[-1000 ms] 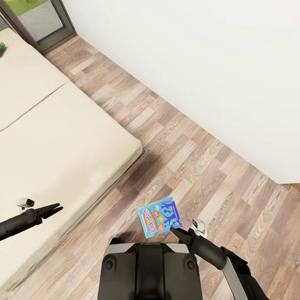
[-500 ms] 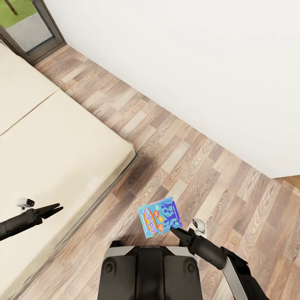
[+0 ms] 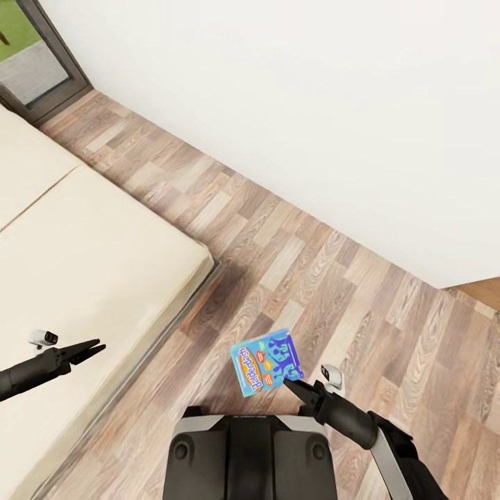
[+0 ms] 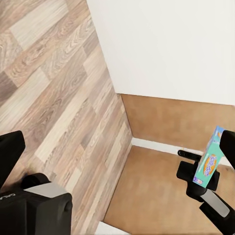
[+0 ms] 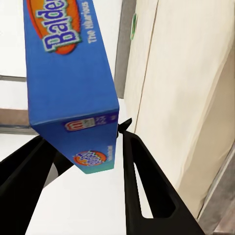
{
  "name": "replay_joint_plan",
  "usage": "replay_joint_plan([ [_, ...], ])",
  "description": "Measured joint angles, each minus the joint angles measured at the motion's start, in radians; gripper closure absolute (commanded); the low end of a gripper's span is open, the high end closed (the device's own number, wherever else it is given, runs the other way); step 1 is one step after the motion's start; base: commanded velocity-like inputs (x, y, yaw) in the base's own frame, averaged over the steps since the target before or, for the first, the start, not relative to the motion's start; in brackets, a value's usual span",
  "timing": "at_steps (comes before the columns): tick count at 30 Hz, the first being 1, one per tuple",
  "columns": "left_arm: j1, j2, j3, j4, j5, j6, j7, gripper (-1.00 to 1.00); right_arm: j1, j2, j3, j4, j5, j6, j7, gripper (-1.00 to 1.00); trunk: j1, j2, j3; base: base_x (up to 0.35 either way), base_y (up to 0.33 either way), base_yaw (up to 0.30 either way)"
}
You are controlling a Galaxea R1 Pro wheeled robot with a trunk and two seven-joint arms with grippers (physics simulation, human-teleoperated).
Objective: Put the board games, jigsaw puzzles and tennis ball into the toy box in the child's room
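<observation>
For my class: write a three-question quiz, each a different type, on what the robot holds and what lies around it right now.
1. True or false: the right gripper is shut on the blue Balderdash board game.
2. The left gripper hangs over: A) the bed B) a desk C) a chair.
3. Fill in: under the held game is a wood plank ____.

Key: 1 true; 2 A; 3 floor.

The bed [image 3: 83, 264] runs off the head view's left edge; the game [image 5: 68, 73] is whole above the right gripper [image 5: 83, 161].
</observation>
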Motion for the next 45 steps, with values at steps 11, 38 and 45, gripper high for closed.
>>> replay_joint_plan([
  [11, 0.0, 0.001, 0.001, 0.0, 0.0, 0.0, -0.001, -1.0, 0.0, 0.0, 0.001, 0.0, 0.0, -0.001, 0.001, 1.0, 0.0, 0.0, 0.017, 0.0, 0.0, -0.154],
  [38, 0.0, 0.0, 0.001, 0.0, 0.0, -0.001, -0.002, -1.0, 0.001, 0.0, 0.0, 0.0, 0.0, -0.002, 0.001, 1.0, 0.0, 0.0, 0.059, 0.0, 0.0, -0.154],
  [45, 0.0, 0.001, 0.001, 0.0, 0.0, -0.001, -0.002, -1.0, 0.0, 0.0, 0.0, 0.0, 0.0, -0.002, 0.001, 1.0, 0.0, 0.0, 0.07, 0.0, 0.0, -0.154],
])
